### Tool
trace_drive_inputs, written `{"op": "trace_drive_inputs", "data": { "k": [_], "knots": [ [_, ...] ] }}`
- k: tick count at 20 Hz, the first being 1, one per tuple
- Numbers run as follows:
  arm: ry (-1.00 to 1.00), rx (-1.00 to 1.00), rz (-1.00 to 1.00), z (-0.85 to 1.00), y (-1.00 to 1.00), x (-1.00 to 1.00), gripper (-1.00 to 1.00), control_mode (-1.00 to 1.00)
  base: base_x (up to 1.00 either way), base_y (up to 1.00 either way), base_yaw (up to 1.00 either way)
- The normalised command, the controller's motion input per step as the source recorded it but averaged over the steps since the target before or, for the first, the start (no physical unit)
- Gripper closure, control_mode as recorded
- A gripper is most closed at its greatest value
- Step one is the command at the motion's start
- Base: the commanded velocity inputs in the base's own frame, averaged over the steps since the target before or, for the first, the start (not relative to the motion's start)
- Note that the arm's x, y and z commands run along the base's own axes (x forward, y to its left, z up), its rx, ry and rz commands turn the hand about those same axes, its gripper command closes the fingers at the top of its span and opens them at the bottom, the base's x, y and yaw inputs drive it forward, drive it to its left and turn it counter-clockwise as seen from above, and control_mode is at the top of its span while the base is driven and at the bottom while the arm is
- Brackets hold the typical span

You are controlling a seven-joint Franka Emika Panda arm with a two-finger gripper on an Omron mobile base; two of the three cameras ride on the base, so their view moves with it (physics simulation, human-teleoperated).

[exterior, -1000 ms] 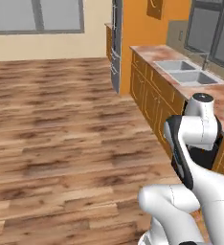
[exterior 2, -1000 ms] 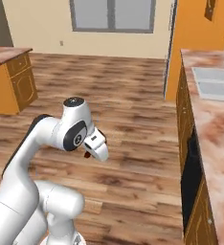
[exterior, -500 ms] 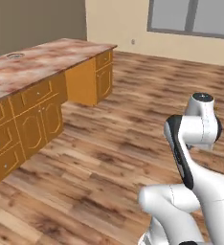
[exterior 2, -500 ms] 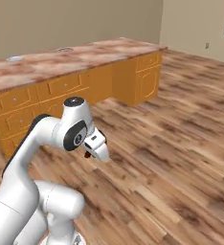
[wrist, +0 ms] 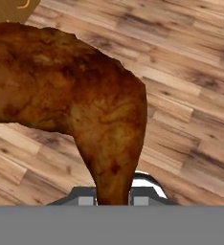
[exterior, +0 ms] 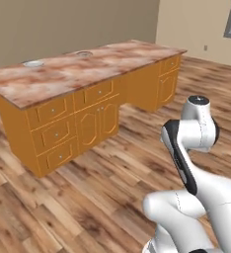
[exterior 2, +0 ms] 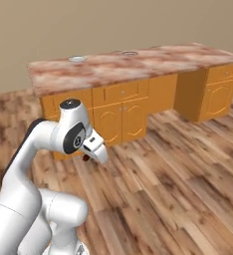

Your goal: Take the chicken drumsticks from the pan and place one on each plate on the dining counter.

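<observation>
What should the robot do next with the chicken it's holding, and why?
Probably drive closer to the dining counter. The gripper holds a chicken drumstick above the wooden floor, and the two plates sit far away on the counter's back edge.

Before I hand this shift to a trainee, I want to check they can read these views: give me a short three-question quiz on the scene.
1. True or false: the gripper is carrying a chicken drumstick over the wooden floor.
2. Multiple choice: where are the two plates? A) on the floor; B) on the dining counter, toward its far edge; C) inside an open drawer.
3. Fill in: in the hand view, the drumstick's narrow end points toward the ____.

Key: 1 true. 2 B. 3 gripper.
</observation>
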Motion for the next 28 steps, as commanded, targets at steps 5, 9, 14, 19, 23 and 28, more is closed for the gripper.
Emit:
{"op": "trace_drive_inputs", "data": {
  "k": [5, 9, 14, 19, 23, 28],
  "knots": [
    [0.00, 0.00, 0.00, 0.00, 0.00, 0.00, 1.00, 1.00, 0.53, 0.80, 0.02],
    [0.00, 0.00, 0.00, 0.00, 0.00, 0.00, 1.00, 1.00, 0.19, 1.00, 0.06],
    [0.00, 0.00, 0.00, 0.00, 0.00, 0.00, 1.00, 1.00, 0.25, 1.00, 0.01],
    [0.00, 0.00, 0.00, 0.00, 0.00, 0.00, 1.00, 1.00, 0.36, 1.00, 0.00],
    [0.00, 0.00, 0.00, 0.00, 0.00, 0.00, 1.00, 1.00, 0.44, 1.00, 0.00],
    [0.00, 0.00, 0.00, 0.00, 0.00, 0.00, 1.00, 1.00, 0.49, 1.00, 0.00]
  ]
}}
